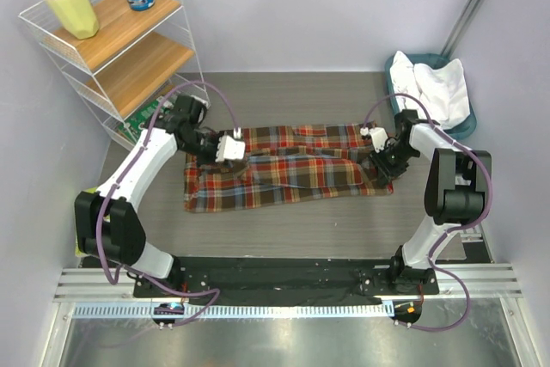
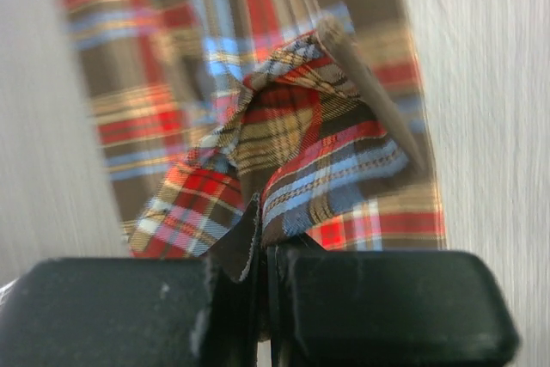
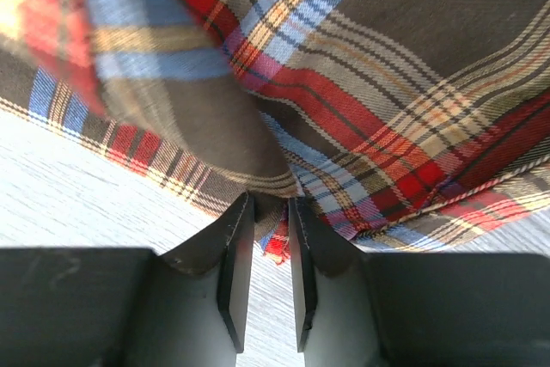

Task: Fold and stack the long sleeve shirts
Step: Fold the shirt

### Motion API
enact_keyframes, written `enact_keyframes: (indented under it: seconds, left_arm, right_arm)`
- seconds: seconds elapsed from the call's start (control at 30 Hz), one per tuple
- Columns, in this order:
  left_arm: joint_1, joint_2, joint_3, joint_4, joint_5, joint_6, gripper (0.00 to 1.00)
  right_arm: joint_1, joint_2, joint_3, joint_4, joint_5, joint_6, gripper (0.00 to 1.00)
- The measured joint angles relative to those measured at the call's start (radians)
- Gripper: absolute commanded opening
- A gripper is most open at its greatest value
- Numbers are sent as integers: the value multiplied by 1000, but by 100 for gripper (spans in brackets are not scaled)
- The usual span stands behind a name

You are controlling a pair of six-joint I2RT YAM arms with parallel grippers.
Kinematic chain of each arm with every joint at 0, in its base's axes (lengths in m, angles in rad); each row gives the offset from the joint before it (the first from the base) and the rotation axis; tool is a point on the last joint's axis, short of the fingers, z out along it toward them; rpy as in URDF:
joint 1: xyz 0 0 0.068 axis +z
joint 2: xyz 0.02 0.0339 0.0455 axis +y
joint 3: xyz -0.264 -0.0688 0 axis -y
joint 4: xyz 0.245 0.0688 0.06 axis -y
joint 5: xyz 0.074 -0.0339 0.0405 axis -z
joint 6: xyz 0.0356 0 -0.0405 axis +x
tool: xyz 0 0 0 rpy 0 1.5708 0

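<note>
Jaws of the left gripper pinch the plaid shirt; the right gripper's are part open, the shirt's cloth between them. Folding looks barely begun; the plaid shirt is not yet folded.

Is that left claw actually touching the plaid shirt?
Touching. The left wrist view shows the left gripper shut, a fold of the plaid shirt pinched between its fingers.

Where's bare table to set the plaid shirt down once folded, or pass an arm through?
Two bare table strips: one between the plaid shirt and the arm bases; one between the shirt and the back wall, bordered by the wire shelf and teal basket. Crowded at both shirt ends, where the left fingers pinch cloth and the right fingers are part open.
</note>
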Motion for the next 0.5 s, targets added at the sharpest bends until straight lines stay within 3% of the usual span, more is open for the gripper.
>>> enact_keyframes:
  seconds: [0.07, 0.17, 0.23, 0.3, 0.37, 0.4, 0.5]
  left_arm:
    - [12, -25, -76, -6, -19, 103, 4]
    - [26, -48, -181, 10, -50, 228, 19]
    - [36, -53, -234, 43, -73, 277, 35]
    - [57, -59, -278, 87, -87, 311, 49]
    - [95, -68, -309, 111, -95, 343, 52]
    - [117, -74, -315, 110, -98, 357, 64]
    - [178, -108, -315, 104, -101, 388, 64]
  right_arm:
    - [0, 0, 0, 6, 2, 5, 25]
    - [0, 0, 0, 11, 3, 12, 25]
    - [0, 0, 0, 10, 3, 12, 25]
    - [0, 0, 0, 10, 3, 12, 30]
    - [0, 0, 0, 8, 2, 13, 37]
    - [0, 0, 0, 6, -1, 13, 41]
    - [0, -1, 6, -18, -18, 11, 50]
